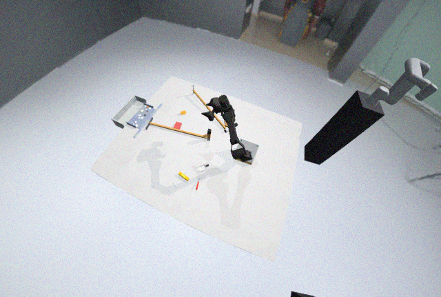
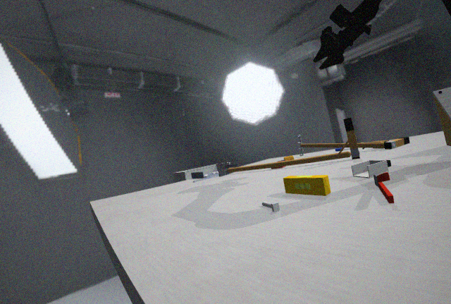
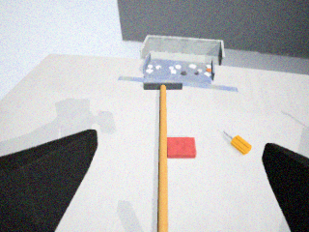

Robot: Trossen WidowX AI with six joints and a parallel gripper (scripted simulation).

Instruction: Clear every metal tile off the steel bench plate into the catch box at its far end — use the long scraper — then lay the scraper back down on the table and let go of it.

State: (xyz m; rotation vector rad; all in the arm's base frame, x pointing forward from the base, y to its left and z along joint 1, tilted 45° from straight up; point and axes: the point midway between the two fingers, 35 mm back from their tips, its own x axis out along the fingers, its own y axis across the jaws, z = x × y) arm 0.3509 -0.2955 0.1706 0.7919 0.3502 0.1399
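Observation:
My gripper (image 1: 204, 109) (image 2: 317, 64) (image 3: 179, 144) is open and empty, high above the table. The long scraper (image 1: 178, 130) (image 2: 291, 162) (image 3: 163, 176) lies on the table below it, with its dark head (image 3: 162, 86) at the near edge of the steel bench plate (image 3: 159, 78). At its other end stands an upright dark-topped grip (image 1: 209, 134) (image 2: 351, 142). Several small tiles (image 3: 172, 71), white, dark and orange, lie scattered on the plate. The grey catch box (image 1: 117, 120) (image 3: 185, 45) is at the plate's far end; its floor is partly hidden.
A second long-handled tool (image 1: 200, 98) (image 2: 328, 144) lies to the right of the scraper. A red block (image 1: 177, 125) (image 3: 182, 148) lies beside the scraper's handle, and an orange screwdriver (image 1: 182, 112) (image 3: 240, 145) farther right. A yellow box (image 1: 183, 176) (image 2: 306, 186) and a red tool (image 2: 385, 192) lie to the left.

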